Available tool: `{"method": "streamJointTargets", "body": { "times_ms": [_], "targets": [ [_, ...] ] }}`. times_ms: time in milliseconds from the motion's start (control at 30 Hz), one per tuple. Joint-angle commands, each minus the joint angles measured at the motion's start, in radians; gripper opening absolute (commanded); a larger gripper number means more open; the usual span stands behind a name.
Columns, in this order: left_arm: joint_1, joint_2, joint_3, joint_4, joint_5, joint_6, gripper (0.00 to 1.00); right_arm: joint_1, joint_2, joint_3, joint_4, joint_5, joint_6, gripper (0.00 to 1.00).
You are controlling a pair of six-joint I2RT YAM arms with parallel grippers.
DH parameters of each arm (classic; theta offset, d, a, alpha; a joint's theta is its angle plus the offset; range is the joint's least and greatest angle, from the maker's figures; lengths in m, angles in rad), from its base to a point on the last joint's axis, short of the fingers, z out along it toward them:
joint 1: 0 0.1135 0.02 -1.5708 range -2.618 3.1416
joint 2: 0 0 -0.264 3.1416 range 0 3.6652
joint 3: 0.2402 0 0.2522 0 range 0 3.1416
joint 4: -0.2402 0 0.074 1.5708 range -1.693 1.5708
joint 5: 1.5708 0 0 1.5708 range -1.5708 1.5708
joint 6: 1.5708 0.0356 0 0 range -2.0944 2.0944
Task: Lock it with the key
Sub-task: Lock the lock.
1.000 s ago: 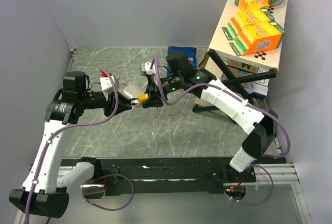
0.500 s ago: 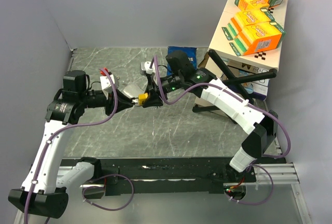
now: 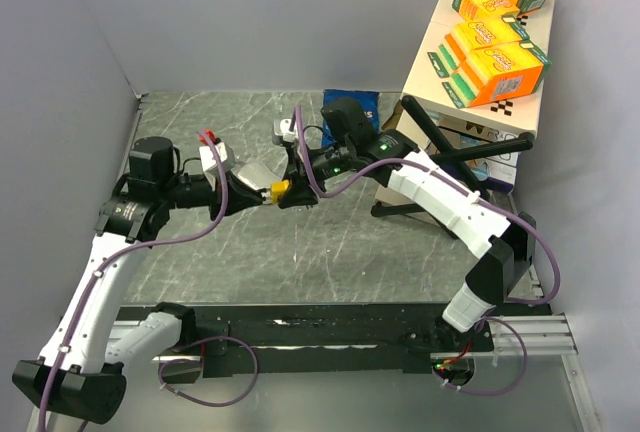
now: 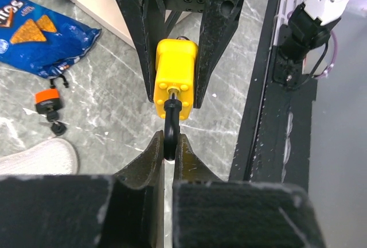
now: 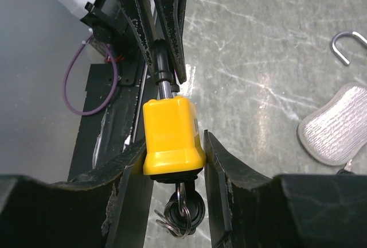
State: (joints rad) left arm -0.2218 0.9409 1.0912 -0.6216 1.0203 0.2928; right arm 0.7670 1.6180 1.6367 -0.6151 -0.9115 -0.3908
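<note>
A yellow padlock [image 5: 172, 136] hangs in the air between my two grippers above the middle of the table [image 3: 330, 242]. My right gripper [image 5: 175, 142] is shut on the lock's yellow body. A black-headed key [image 5: 184, 213] with a ring of keys sticks out of the lock's bottom, between the right fingers. My left gripper [image 4: 169, 142] is shut on the lock's dark shackle [image 4: 171, 127], which points away from the yellow body [image 4: 175, 70]. In the top view the lock [image 3: 278, 190] sits between the left gripper [image 3: 255, 195] and the right gripper [image 3: 292, 187].
A small orange padlock [image 4: 47, 99] and a blue chip bag [image 4: 40, 41] lie on the table. A pale grey pad [image 5: 338, 124] and a loose silver shackle [image 5: 350, 44] lie nearby. A cardboard box [image 3: 470, 102] with orange cartons and a black tripod [image 3: 450, 152] stand at the back right.
My left arm has shifted slightly to the right, toward the lock. The right arm and the yellow padlock have stayed almost where they were.
</note>
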Motion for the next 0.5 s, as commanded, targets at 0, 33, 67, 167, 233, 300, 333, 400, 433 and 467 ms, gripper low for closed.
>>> {"method": "streamJointTargets", "body": {
  "times_ms": [0,33,67,167,233,300,333,400,433,467],
  "targets": [
    [-0.051,-0.001,-0.034,0.181,0.058,-0.113,0.01,0.034,0.006,0.058,0.104,-0.066,0.012,0.00],
    [-0.054,0.001,-0.039,0.181,0.058,-0.110,0.01,0.035,0.008,0.061,0.101,-0.067,0.007,0.00],
    [-0.057,0.001,-0.043,0.183,0.057,-0.106,0.01,0.040,0.008,0.061,0.106,-0.070,0.007,0.00],
    [-0.079,0.006,-0.059,0.212,0.054,-0.121,0.01,0.045,0.009,0.060,0.133,-0.078,0.023,0.00],
    [-0.100,0.013,-0.070,0.230,0.057,-0.136,0.01,0.054,0.014,0.061,0.150,-0.079,0.039,0.00],
    [-0.123,0.024,-0.074,0.241,0.052,-0.139,0.01,0.061,0.022,0.072,0.175,-0.086,0.053,0.00],
    [-0.129,0.027,-0.073,0.238,0.052,-0.135,0.01,0.064,0.028,0.075,0.182,-0.087,0.055,0.00],
    [-0.151,0.039,-0.074,0.232,0.046,-0.115,0.01,0.068,0.034,0.089,0.201,-0.090,0.061,0.00],
    [-0.157,0.044,-0.077,0.235,0.044,-0.115,0.01,0.072,0.042,0.094,0.206,-0.095,0.063,0.00],
    [-0.162,0.051,-0.083,0.241,0.047,-0.119,0.01,0.075,0.045,0.098,0.207,-0.098,0.067,0.00]
  ]
}}
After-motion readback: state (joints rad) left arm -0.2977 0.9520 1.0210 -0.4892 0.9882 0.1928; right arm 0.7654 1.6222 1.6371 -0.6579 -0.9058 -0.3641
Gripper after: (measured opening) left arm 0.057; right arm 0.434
